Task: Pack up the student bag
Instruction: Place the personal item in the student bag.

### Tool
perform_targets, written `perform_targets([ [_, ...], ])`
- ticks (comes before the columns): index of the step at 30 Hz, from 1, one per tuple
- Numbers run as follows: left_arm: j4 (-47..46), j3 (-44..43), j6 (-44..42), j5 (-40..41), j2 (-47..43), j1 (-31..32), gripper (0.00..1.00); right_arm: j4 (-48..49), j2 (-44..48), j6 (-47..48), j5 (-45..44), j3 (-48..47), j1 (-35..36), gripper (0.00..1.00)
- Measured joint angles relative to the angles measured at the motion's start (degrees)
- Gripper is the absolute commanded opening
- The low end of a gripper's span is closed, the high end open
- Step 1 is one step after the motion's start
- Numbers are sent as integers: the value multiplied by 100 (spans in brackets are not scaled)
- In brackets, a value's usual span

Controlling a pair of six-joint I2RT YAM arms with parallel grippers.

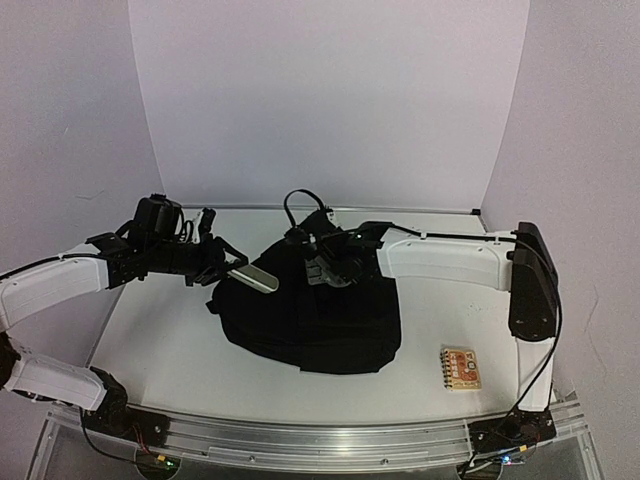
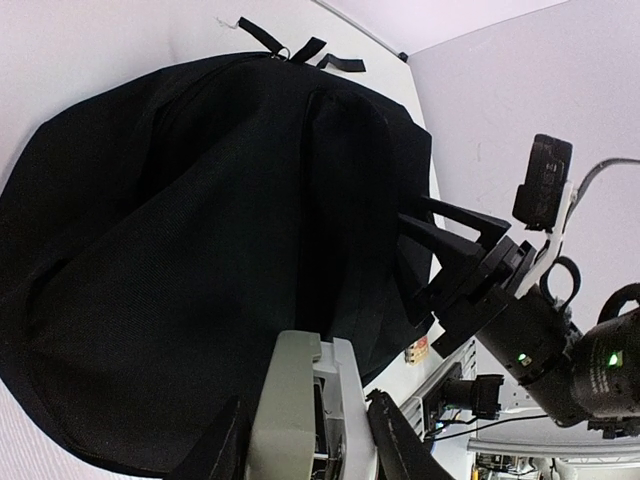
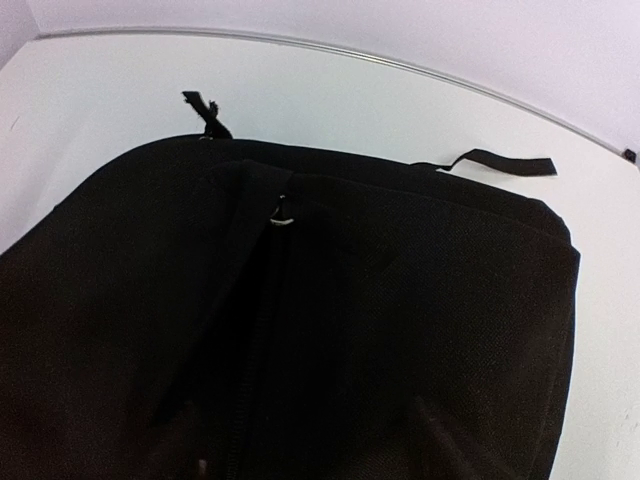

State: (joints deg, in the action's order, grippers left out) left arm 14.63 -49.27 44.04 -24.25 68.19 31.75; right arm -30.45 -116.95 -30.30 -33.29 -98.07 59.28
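Observation:
The student bag (image 1: 310, 320) is a big black backpack lying flat mid-table; it also fills the left wrist view (image 2: 200, 200) and the right wrist view (image 3: 400, 300). My left gripper (image 1: 230, 266) is shut on a grey-white stapler (image 1: 255, 277) and holds it over the bag's left edge; the stapler (image 2: 300, 410) sits between the jaws (image 2: 305, 425). My right gripper (image 1: 318, 268) hovers over the bag's upper middle, fingers apart and empty, as the left wrist view (image 2: 415, 225) shows. In its own view the fingers barely show against the black fabric. A metal zipper ring (image 3: 283, 212) lies just ahead.
A small spiral notebook with a red-and-yellow cover (image 1: 461, 367) lies on the white table at the front right. Black straps (image 3: 500, 162) stick out from the bag's far edge. White walls close the back and sides.

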Motion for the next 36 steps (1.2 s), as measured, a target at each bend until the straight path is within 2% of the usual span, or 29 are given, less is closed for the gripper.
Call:
perform_targets([
  [3, -129, 2, 97, -2, 30, 0, 0, -112, -36, -156, -234, -59, 57, 18],
  [5, -224, 1, 120, -6, 104, -5, 0, -136, -36, -210, -337, -75, 90, 8],
  [8, -363, -7, 158, -44, 299, -9, 0, -168, -36, -292, -426, -80, 96, 0],
  [14, -815, -103, 370, -292, 823, 0, 0, -188, 104, -411, -191, -14, 15, 0],
  [21, -1686, -415, 670, -302, 1105, 162, 0, 326, 961, -459, 892, 750, -399, 0],
  [27, -2480, -693, 895, -236, 1590, 364, 0, 673, 1124, -509, 1428, 1020, -562, 0],
  [31, -2533, -1096, 826, 26, 2179, 667, 0, 816, 1147, -554, 1595, 1111, -563, 0],
  [36, -2170, -1441, 542, 832, 2555, 1039, 0, 841, 1215, -592, 1710, 1196, -663, 0],
])
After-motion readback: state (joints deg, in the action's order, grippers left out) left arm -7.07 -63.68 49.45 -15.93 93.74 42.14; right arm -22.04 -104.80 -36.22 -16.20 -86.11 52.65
